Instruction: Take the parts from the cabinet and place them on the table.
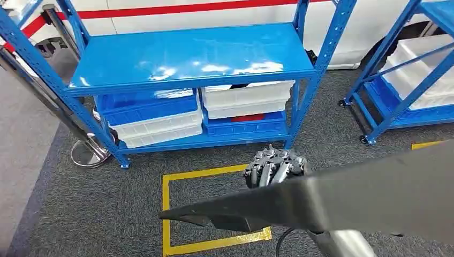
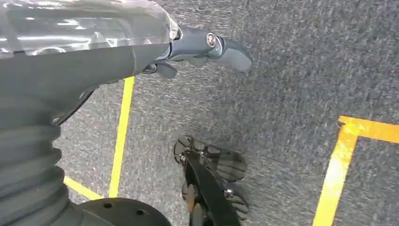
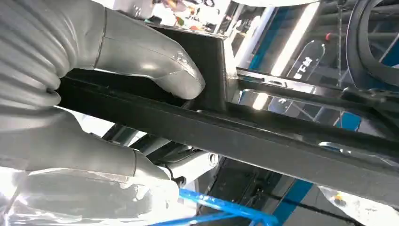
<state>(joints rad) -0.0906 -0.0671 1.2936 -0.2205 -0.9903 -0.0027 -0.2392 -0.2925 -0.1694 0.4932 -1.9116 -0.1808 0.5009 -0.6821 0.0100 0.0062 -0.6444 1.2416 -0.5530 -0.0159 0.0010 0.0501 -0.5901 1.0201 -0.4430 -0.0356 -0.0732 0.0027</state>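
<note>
The part (image 1: 364, 198) is a long, flat black piece, and it is already off the rack and in my grasp. It lies across my front, its wide end running off past my right side and its narrow tip reaching out over the yellow floor mark (image 1: 167, 214). So its long axis runs sideways to me, roughly along the face of the blue rack (image 1: 193, 53), not pointing into it.

The rack stands ahead with a bare top shelf. Under it sit white bins (image 1: 246, 99) and a blue bin (image 1: 150, 104), apart from the part and beyond it.

My right hand (image 1: 275, 167) is clamped on the part's far edge, part-way along its length. The right wrist view shows the thumb pressed onto one face and the fingers wrapped under a black rail, so the hold looks firm. Much of the length juts out leftward from that grip, and I judge the tip will swing wide when I turn.

My left hand (image 2: 207, 47) hangs low over the carpet with its fingers stuck out and nothing in it that I can see. I cannot tell how its thumb lies. It is the hand nearer the free tip, should the part need steadying.
</note>
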